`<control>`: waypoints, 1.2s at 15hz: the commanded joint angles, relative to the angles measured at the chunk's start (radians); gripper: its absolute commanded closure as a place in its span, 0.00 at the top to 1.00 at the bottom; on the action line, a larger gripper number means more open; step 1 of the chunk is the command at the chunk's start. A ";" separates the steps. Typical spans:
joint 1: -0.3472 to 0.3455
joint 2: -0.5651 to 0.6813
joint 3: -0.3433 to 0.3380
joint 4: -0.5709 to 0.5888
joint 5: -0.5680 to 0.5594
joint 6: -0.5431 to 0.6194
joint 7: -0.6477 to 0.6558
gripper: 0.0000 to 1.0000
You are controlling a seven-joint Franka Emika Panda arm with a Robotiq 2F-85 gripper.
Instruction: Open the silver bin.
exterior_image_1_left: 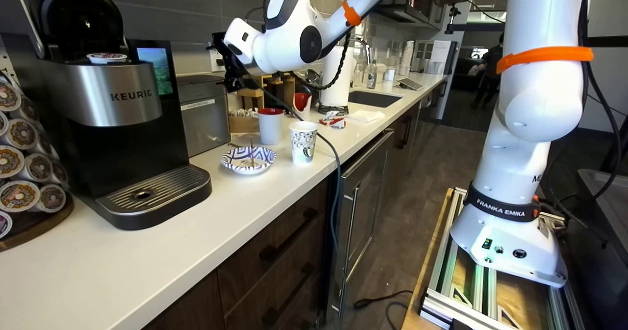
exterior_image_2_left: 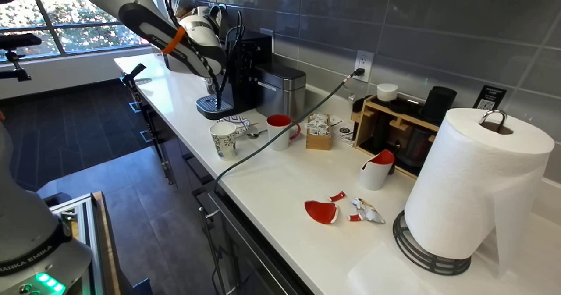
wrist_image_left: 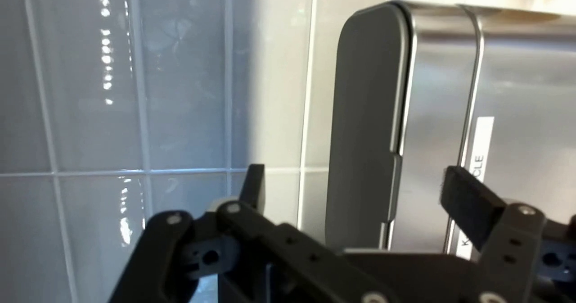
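Note:
The silver bin (exterior_image_1_left: pixel 203 124) stands on the counter against the tiled wall, beside the coffee machine. It also shows in an exterior view (exterior_image_2_left: pixel 292 97). In the wrist view the bin (wrist_image_left: pixel 432 91) appears turned on its side, with its dark grey lid (wrist_image_left: pixel 364 114) lying flat and shut. A small notch tab sits on the lid's front edge. My gripper (exterior_image_1_left: pixel 226 65) is above the bin's front. In the wrist view the gripper (wrist_image_left: pixel 355 183) is open and empty, one finger over the lid side against the wall tiles, the other before the labelled front. I cannot tell whether it touches.
The coffee machine (exterior_image_1_left: pixel 127 153) stands directly beside the bin. A patterned plate (exterior_image_1_left: pixel 248 160), a paper cup (exterior_image_1_left: pixel 303 143), a red-lined mug (exterior_image_2_left: pixel 279 133) and a wooden box (exterior_image_2_left: pixel 318 141) are nearby. A cable (exterior_image_2_left: pixel 263 148) crosses the counter. Broken red pieces (exterior_image_2_left: pixel 321 211) and a paper towel roll (exterior_image_2_left: pixel 473 190) lie farther along.

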 commanded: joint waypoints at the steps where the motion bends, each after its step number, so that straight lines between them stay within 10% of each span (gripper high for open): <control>1: 0.007 0.034 0.017 0.046 0.000 0.035 -0.027 1.00; 18: -0.008 0.169 0.021 0.215 0.000 0.080 -0.129 1.00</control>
